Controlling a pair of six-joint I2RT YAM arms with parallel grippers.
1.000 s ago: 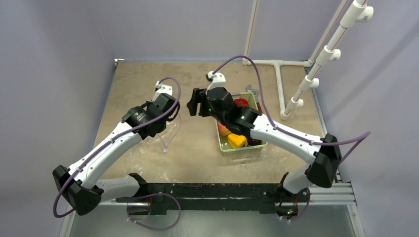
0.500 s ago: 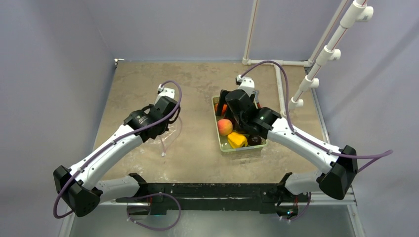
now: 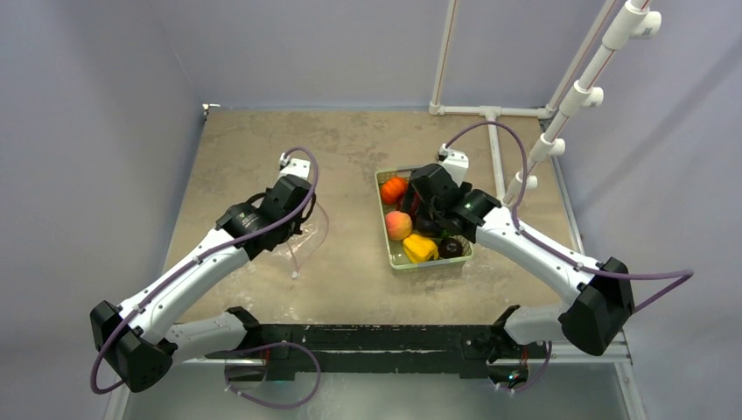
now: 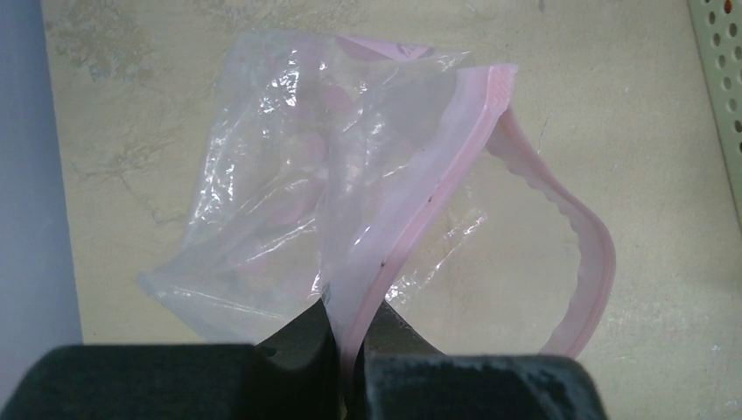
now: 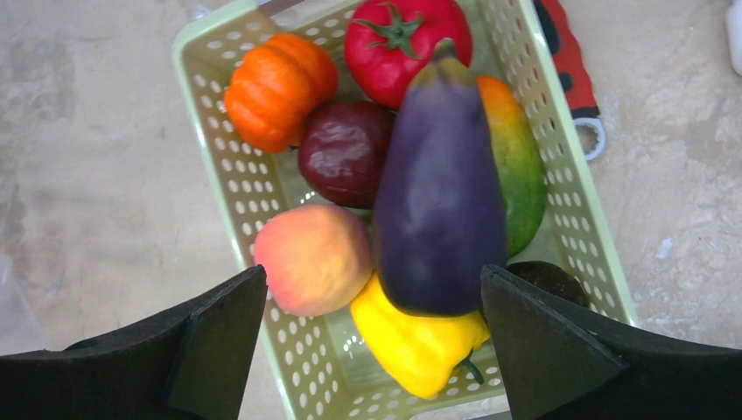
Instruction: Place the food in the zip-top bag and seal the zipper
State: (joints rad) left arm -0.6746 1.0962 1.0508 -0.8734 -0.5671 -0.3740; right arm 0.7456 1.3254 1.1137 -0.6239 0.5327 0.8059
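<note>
The zip-top bag (image 4: 262,175) is clear and crinkly and lies left of centre (image 3: 306,241). My left gripper (image 4: 350,328) is shut on one lip of its pale pink zipper (image 4: 586,262); the mouth gapes open. My right gripper (image 5: 372,273) is open and empty above the light green basket (image 5: 214,52), its fingers either side of the eggplant's near end. The basket holds the purple eggplant (image 5: 442,201), tomato (image 5: 407,44), an orange piece (image 5: 278,87), plum (image 5: 346,150), peach (image 5: 315,258), yellow pepper (image 5: 420,346) and a green-orange piece (image 5: 521,166).
The basket (image 3: 389,254) stands right of centre on the tan table. A white pipe frame (image 3: 525,166) rises at the back right. A red and black object (image 5: 569,61) lies just beyond the basket's right wall. Grey walls enclose the table.
My right gripper has swung from the table's middle, near the left gripper, to above the basket. My left arm has shifted slightly nearer, still holding the bag's lip.
</note>
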